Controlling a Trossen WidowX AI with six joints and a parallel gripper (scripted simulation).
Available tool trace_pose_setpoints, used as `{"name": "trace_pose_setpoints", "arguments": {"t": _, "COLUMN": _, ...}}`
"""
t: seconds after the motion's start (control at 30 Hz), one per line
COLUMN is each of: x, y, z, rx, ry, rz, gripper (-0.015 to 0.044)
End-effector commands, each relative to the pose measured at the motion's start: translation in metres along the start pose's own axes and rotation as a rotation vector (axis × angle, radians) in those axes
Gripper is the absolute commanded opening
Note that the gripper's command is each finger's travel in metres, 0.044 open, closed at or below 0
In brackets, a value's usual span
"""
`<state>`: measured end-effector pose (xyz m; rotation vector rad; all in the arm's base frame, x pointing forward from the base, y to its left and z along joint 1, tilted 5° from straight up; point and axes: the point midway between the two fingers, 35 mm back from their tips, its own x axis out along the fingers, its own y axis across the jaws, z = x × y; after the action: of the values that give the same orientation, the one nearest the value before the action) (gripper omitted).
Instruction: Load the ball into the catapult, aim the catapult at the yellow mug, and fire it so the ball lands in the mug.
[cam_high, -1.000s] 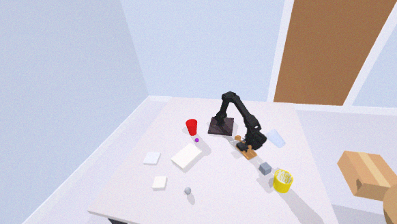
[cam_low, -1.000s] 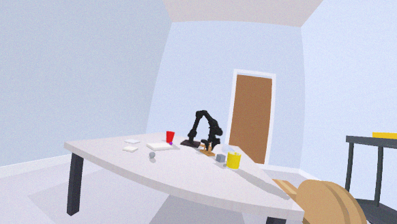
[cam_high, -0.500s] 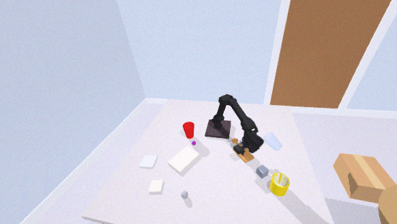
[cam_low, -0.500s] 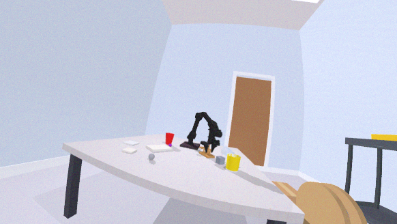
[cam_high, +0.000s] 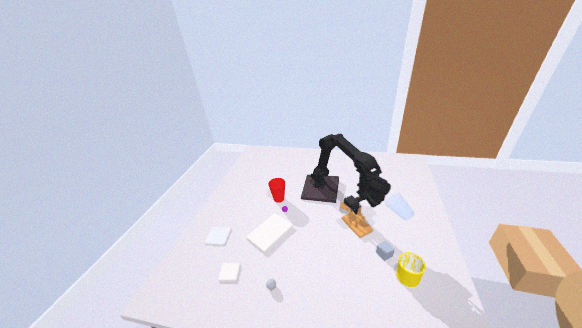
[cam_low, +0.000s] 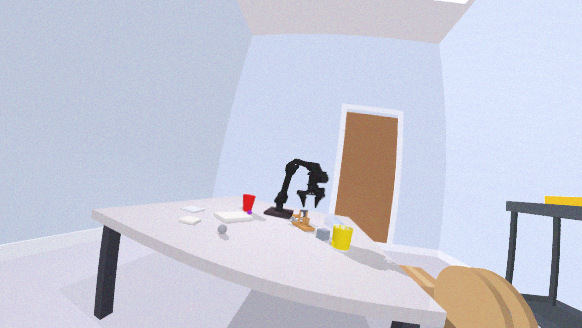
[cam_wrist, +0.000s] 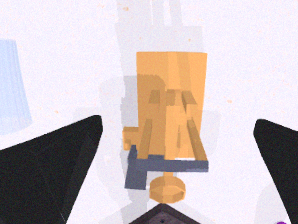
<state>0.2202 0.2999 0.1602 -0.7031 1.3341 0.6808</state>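
Observation:
The orange catapult (cam_high: 357, 223) (cam_low: 303, 222) (cam_wrist: 171, 75) stands in front of the arm's base, its long axis running roughly toward the yellow mug (cam_high: 410, 273) (cam_low: 342, 238). Its round cup (cam_wrist: 167, 190) looks empty in the wrist view, beside a dark grey bar (cam_wrist: 172, 164) across the frame. My gripper (cam_high: 364, 207) (cam_low: 310, 206) (cam_wrist: 180, 124) is wide open and empty above the catapult, fingers to either side of it in the wrist view. A small purple ball (cam_high: 284, 209) (cam_low: 249, 212) lies by the red cup; a grey ball (cam_high: 271, 284) (cam_low: 222, 229) lies near the front.
A blue-grey block (cam_high: 385, 250) (cam_low: 322, 233) sits between catapult and mug. A pale blue translucent object (cam_high: 400, 206) (cam_wrist: 12, 87) lies beside the catapult. The red cup (cam_high: 277, 189) (cam_low: 248, 202), a thick white slab (cam_high: 271, 232) and two smaller white pieces (cam_high: 218, 236) (cam_high: 230, 273) are also on the table.

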Motion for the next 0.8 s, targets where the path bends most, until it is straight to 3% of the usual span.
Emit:
{"name": "trace_pose_setpoints", "arguments": {"t": 0.0, "x": 0.008, "y": 0.001, "z": -0.001, "rx": -0.003, "ry": 0.022, "rz": -0.001, "gripper": 0.0440}}
{"name": "trace_pose_setpoints", "arguments": {"t": 0.13, "x": 0.002, "y": 0.000, "z": -0.007, "rx": -0.002, "ry": 0.032, "rz": -0.004, "gripper": 0.0440}}
{"name": "trace_pose_setpoints", "arguments": {"t": 0.3, "x": 0.046, "y": 0.000, "z": -0.009, "rx": -0.002, "ry": 0.032, "rz": -0.005, "gripper": 0.0440}}
{"name": "trace_pose_setpoints", "arguments": {"t": 0.77, "x": 0.061, "y": 0.000, "z": -0.008, "rx": -0.002, "ry": 0.032, "rz": -0.005, "gripper": 0.0440}}
